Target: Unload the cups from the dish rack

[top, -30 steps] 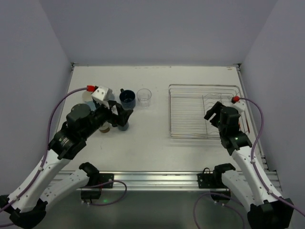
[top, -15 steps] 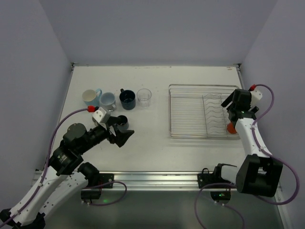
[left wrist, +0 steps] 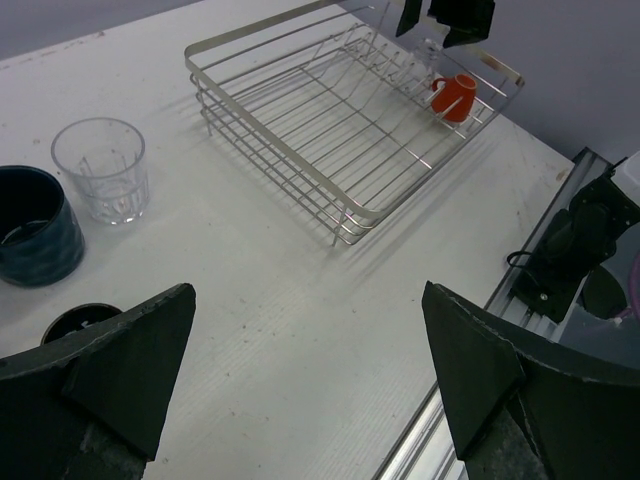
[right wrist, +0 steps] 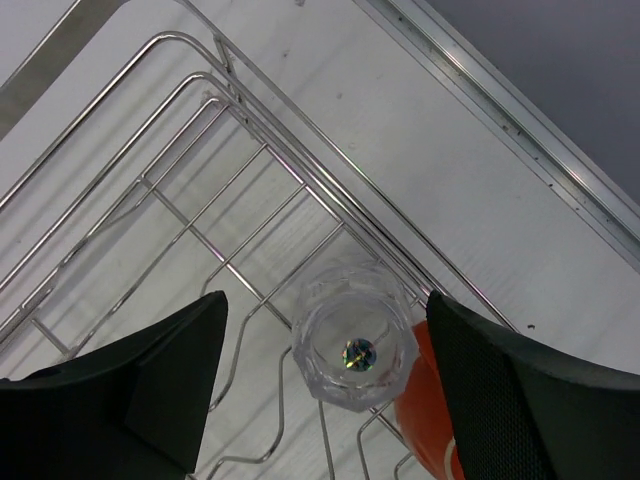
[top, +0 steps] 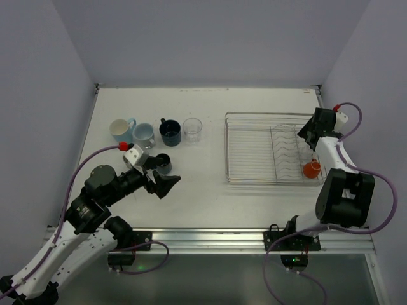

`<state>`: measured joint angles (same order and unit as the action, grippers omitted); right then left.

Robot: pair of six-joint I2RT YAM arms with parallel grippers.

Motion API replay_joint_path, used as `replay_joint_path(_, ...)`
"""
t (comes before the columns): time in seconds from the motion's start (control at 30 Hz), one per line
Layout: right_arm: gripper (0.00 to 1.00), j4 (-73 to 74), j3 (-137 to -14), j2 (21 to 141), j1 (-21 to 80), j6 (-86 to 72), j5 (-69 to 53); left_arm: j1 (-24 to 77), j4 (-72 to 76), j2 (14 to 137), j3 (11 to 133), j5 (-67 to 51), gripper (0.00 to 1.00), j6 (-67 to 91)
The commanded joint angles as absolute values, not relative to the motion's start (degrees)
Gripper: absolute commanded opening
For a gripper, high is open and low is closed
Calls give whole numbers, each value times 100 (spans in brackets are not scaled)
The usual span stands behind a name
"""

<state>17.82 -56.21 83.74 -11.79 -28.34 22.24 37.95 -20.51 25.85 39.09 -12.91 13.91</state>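
Tumbler (right wrist: pixel 355 350) in dish rack (top: pixel 267 114), orange cup (right wrist: pixel 428 425) beside, right pincer (right wrist: pixel 326 298) spread above

The left gripper (left wrist: pixel 305 335) is spread wide with nothing between its dark fingers (left wrist: pixel 120 345), high over the white table (left wrist: pixel 270 300). Past its left finger stand a clear glass tumbler (left wrist: pixel 100 170) and a dark navy cup (left wrist: pixel 35 228), with another dark cup (left wrist: pixel 80 322) half hidden by that finger. Farther off sits the dish rack (left wrist: pixel 260 28), an orange cup (left wrist: pixel 455 95) tipped among the prongs at its far corner.
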Motion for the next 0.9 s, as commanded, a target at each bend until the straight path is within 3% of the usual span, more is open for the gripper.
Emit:
replay_joint_path(0.0,82,1801,-6116,8744,-1222,-2777,2048,3832,-1942,2575,3990,-1310,100,1345)
replay_joint_path(0.2,76,1828,-6161,9053,-1230,-2883,2021,3832,-1951,2602,3999,-1239,100,1336)
replay_joint_path(0.4,48,1819,-6161,9229,-1230,-2926,2074,3823,-1960,2646,3999,-1187,100,1336)
replay_joint_path(0.47,32,1802,-6144,9185,-1230,-2944,2030,3823,-1960,2681,3999,-1152,100,1336)
replay_joint_path(0.57,18,1662,-6038,8747,-1230,-2953,2021,3815,-1969,2733,3999,-1116,100,1336)
replay_joint_path(0.87,4,1565,-5889,7946,-1230,-2927,1881,3814,-1916,3085,4052,-1177,100,1388)
